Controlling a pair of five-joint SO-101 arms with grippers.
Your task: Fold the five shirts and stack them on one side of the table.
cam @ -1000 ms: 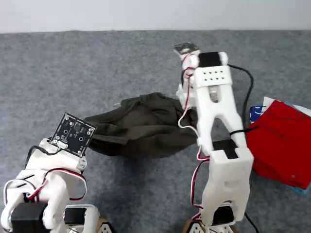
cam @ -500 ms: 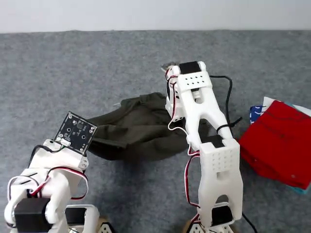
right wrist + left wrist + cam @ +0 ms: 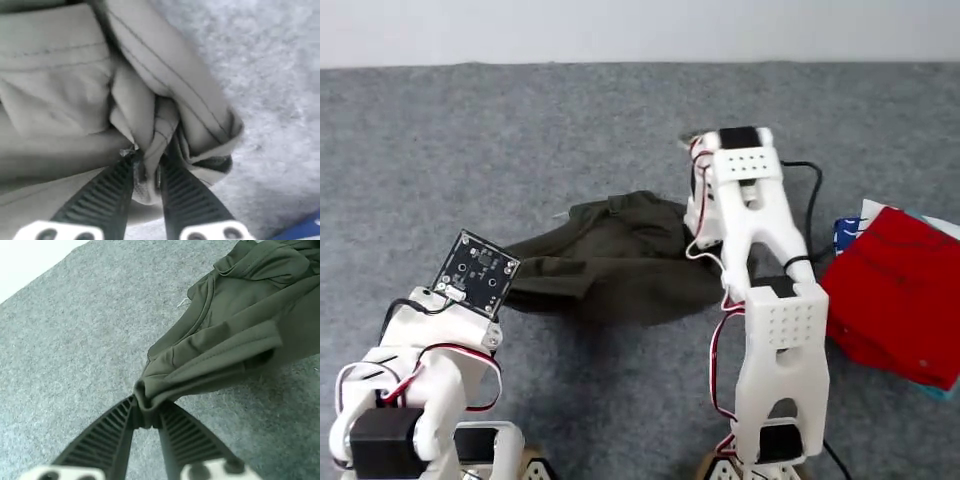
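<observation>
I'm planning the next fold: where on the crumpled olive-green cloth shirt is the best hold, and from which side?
Probably its two outer ends, where the olive-green cloth shirt narrows into pinchable folds: the left gripper is shut on the tapered end, the right gripper on the bunched one. Come in low from outside.

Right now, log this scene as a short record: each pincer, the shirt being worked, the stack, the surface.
left pincer: shut on an edge of the crumpled olive-green fabric shirt
right pincer: shut on a bunched fold at the shirt's opposite side
shirt state: unfolded, rumpled, mid-table between the arms
stack: folded red fabric shirt atop blue-and-white cloth, at the right arm's side
surface: grey carpet-like table cover
</observation>
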